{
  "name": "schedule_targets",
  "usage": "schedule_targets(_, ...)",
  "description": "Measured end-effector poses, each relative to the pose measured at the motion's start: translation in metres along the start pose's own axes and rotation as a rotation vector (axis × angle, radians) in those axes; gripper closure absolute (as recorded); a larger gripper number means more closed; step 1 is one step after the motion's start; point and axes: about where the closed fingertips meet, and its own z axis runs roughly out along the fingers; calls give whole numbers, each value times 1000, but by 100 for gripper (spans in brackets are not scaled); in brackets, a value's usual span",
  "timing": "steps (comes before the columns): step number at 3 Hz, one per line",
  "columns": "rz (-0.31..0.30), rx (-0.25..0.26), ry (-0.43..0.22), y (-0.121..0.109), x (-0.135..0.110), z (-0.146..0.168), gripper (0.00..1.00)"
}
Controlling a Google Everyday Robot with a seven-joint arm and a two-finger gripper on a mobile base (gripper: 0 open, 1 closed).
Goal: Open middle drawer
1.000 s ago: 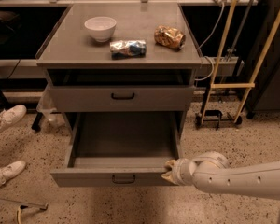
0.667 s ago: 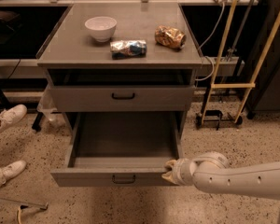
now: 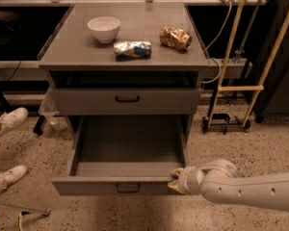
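Note:
The middle drawer [image 3: 130,148] is pulled far out of the grey cabinet. Its plain grey inside shows, and its flat front with a small black bar handle [image 3: 128,188] faces me. The gripper [image 3: 176,180] comes in from the right on a white arm and sits at the right front corner of this drawer, against the end of its front panel. Another grey drawer [image 3: 127,100] with a black handle sits above it, nearly flush with the cabinet. Anything below the open drawer is hidden.
On the cabinet top [image 3: 77,52] stand a white bowl [image 3: 104,28], a blue-and-silver packet [image 3: 132,49] and a brown crumpled bag [image 3: 175,37]. A person's white shoes [image 3: 8,121] are on the floor at left. A yellow-framed stand [image 3: 236,88] and cables are at right.

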Motion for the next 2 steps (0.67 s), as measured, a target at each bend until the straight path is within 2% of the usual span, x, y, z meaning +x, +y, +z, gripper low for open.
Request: schedule_targets(2,32,-12,27,16,6,-6,100)
